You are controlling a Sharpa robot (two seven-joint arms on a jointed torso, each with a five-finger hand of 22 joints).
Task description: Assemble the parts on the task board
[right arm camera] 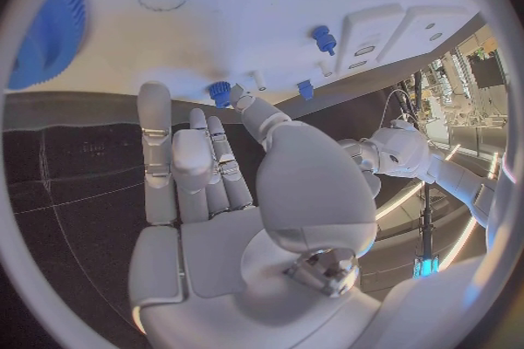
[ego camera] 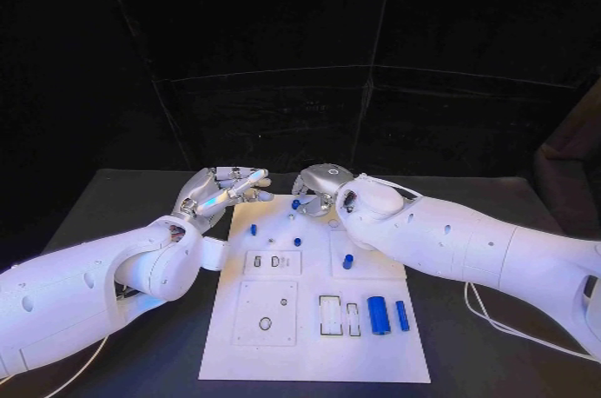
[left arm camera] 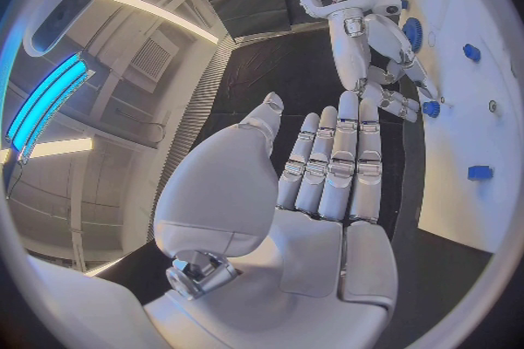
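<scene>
Lying on the task board (ego camera: 238,346) — two blue cylinders (ego camera: 377,315).

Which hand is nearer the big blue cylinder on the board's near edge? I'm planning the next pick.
Right. The right hand and left hand both hover at the board's far end, away from the big blue cylinder; the right is on its side.

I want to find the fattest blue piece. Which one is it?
Look at the white task board on the black table. At its near right corner two blue cylinders lie side by side. The left one is fattest; its neighbour is thinner.
</scene>
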